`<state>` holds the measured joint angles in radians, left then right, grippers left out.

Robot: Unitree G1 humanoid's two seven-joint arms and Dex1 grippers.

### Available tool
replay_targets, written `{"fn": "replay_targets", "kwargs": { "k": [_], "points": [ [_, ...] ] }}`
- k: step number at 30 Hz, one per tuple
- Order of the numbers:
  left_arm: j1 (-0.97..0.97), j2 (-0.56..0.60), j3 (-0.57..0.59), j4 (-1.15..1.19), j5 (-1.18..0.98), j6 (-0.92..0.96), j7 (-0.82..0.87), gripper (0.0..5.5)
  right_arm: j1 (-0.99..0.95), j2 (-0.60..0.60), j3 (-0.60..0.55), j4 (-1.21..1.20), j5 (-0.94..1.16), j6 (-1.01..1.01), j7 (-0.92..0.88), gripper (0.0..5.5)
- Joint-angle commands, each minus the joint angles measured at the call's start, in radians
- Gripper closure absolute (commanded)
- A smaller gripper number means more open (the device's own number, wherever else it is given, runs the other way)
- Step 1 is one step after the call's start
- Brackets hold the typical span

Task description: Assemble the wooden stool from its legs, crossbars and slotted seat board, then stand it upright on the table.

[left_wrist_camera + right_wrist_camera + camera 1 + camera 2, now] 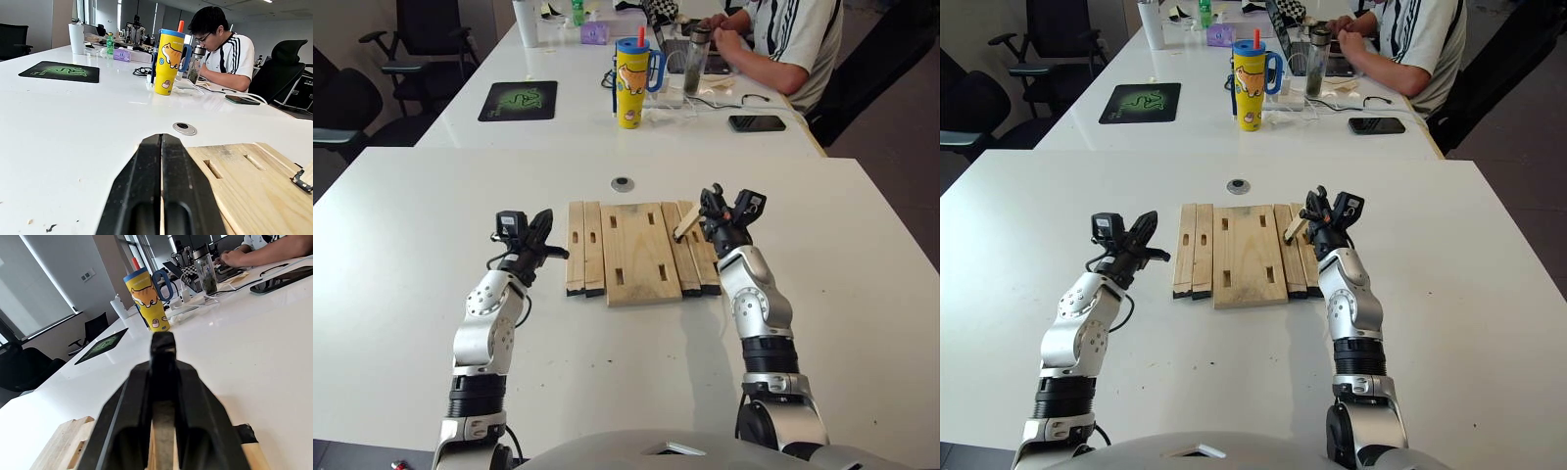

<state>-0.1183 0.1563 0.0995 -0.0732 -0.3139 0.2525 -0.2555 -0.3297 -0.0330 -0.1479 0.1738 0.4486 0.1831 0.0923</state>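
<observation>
Stool still in parts, flat on the white table (401, 264); one bar in my right gripper.

Nearest to me, the left gripper (161, 147) sits low over the table with its fingers pressed together on nothing, just beside the left pair of slotted slats (585, 250). The slotted seat board (634, 257) lies flat between those and a second group of slats (697, 266) on its right, edges touching. Over that right group, the right gripper (707, 213) is clamped on a small wooden bar (684, 228), which is tilted (its lower end near the slats; contact unclear). Beyond the boards is a round cable grommet (624, 183). On the far table are a yellow tumbler (631, 86), a black mouse pad (518, 100) and a phone (756, 123).
</observation>
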Motion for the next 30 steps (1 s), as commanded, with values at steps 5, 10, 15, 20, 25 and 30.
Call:
{"fn": "replay_targets", "kwargs": {
  "k": [5,10,15,20,25,30],
  "points": [
    [-0.018,-0.003,0.005,0.017,0.011,0.007,0.019,5.50,0.021,0.012,-0.004,0.059,-0.089,-0.076,-0.016,5.09],
    [-0.019,-0.006,0.001,0.015,0.010,0.008,0.021,5.50,0.042,0.005,0.063,0.133,-0.197,-0.150,0.007,5.09],
    [-0.017,-0.006,-0.002,0.008,0.012,0.008,0.022,5.50,0.087,-0.014,0.147,0.182,-0.323,-0.295,0.045,5.09],
    [-0.011,-0.004,-0.012,-0.001,0.020,0.009,0.021,5.50,0.099,-0.021,0.147,0.224,-0.359,-0.343,0.038,5.09],
    [-0.008,-0.002,-0.019,-0.003,0.024,0.011,0.017,5.50,0.097,-0.023,0.172,0.180,-0.377,-0.311,0.051,4.62],
    [-0.007,-0.003,-0.020,-0.004,0.026,0.009,0.019,5.50,0.025,-0.023,0.159,0.030,-0.387,-0.277,0.007,4.11]
  ]
}}
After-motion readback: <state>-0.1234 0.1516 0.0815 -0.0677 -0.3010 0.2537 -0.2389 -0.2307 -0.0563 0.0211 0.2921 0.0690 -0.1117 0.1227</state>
